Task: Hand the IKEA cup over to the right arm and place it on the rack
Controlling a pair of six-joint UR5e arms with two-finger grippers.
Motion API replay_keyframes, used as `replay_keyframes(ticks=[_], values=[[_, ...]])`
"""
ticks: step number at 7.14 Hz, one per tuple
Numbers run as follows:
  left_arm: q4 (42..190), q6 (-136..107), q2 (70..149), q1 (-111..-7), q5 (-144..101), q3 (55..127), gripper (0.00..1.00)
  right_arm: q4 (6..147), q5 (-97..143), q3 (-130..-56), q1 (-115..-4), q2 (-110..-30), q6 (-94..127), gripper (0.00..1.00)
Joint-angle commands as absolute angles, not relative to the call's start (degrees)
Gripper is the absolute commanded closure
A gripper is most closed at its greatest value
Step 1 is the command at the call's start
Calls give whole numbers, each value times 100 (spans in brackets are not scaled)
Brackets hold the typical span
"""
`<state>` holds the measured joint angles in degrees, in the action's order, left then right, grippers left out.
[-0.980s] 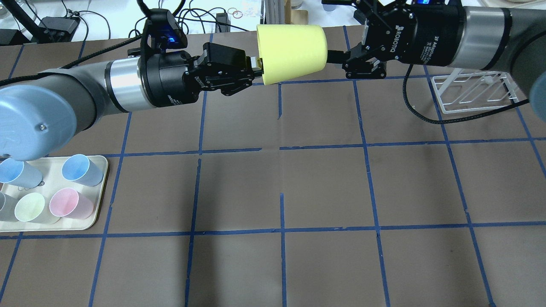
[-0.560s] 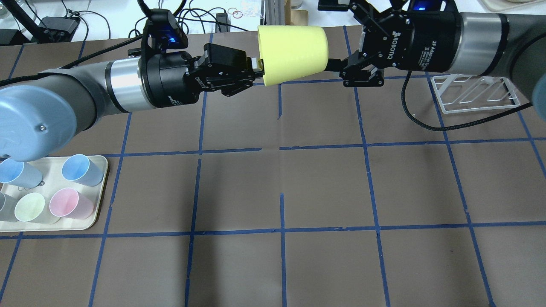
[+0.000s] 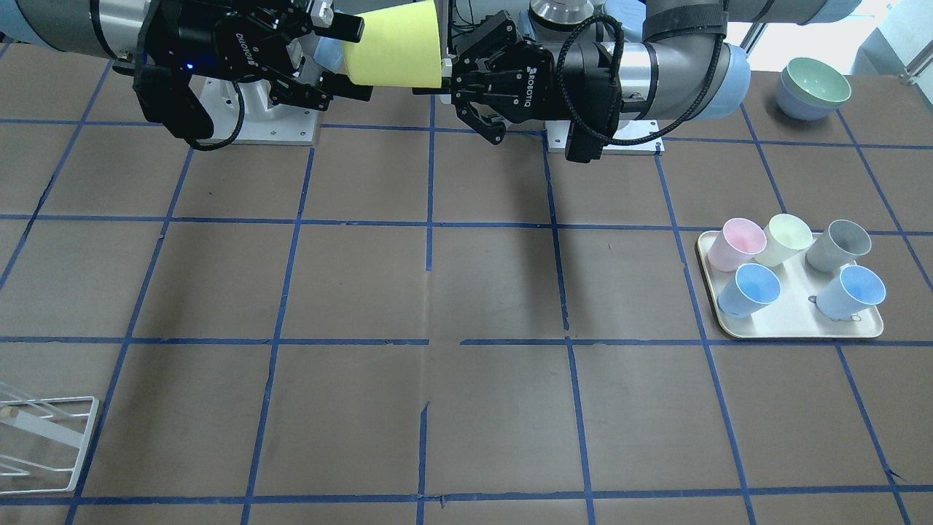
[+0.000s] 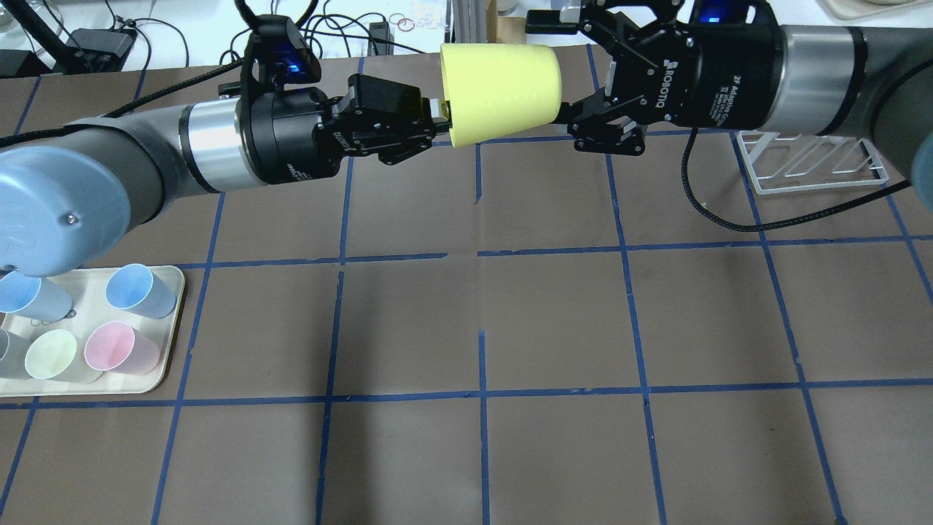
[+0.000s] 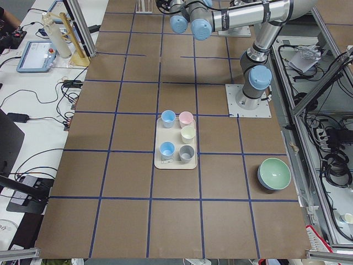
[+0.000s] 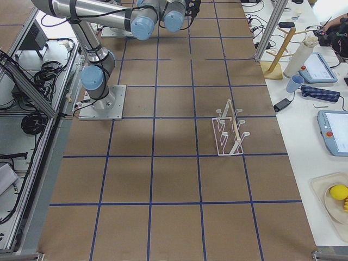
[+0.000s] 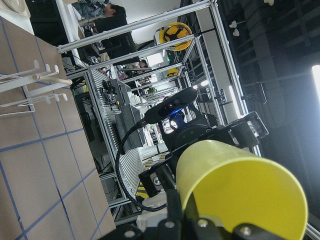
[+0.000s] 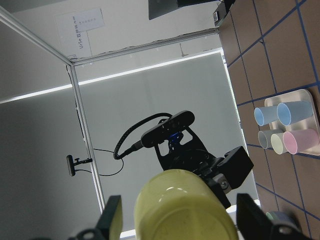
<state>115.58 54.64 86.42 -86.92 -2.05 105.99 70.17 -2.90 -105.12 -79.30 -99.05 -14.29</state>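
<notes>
The left gripper (image 4: 439, 117) is pinching the rim of the IKEA cup (image 4: 501, 91), its jaws drawn narrow on the wall at the cup's wide end, in the upper middle of the overhead view. The cup is lying on its side in the air above the table (image 4: 554, 321), with its mouth toward the left arm (image 4: 109, 175) and its closed base pointing to the frame's right.

There the right gripper (image 4: 547, 67) is standing spread wide around the base end, with one finger above the cup and one below it in the overhead view. In the right wrist view its fingers (image 8: 111, 217) are sitting on either side of the base with a gap showing on each side, so they are not clamping it. The right arm (image 4: 824, 65) is reaching in from the upper right corner.

The rack (image 4: 809, 160) is standing on the table just below that arm's wrist in the frame, near the right edge and well apart from the cup.

In the lower left corner a tray (image 4: 95, 385) is sitting on the table. In the front-facing view it is carrying a pink cup (image 3: 736, 244), a pale cup (image 3: 783, 239), a grey cup (image 3: 838, 246) and two blue cups (image 3: 751, 289), all upright. A green bowl (image 3: 813, 87) is resting at that view's upper right.
</notes>
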Motion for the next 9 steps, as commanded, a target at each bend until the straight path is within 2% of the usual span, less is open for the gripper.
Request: replay_keyframes(ticks=[1, 2, 3, 4, 5, 6, 9], values=[[11558, 5467, 8640, -8692, -202, 10600, 100, 7014, -290, -10512, -7928, -9914, -1433, 65], [11558, 5467, 8648, -8684, -202, 10600, 100, 7022, -299, -10503, -7928, -9905, -1433, 78], [11558, 5475, 8648, -8692, -193, 10600, 81, 7022, -299, -10486, -7919, -9905, -1433, 83], [11549, 5476, 8631, -8692, -193, 10600, 68, 7022, -299, -10468, -7910, -9897, -1433, 90], [11549, 5467, 8640, -8692, -193, 10600, 14, 7022, -299, -10459, -7910, -9896, -1433, 93], [11549, 5397, 8622, -8684, -193, 10600, 0, 7031, -299, -10442, -7901, -9870, -1433, 95], [11470, 5151, 8613, -8631, 173, 10521, 0, 7049, -299, -10406, -7447, -9844, -1433, 96]])
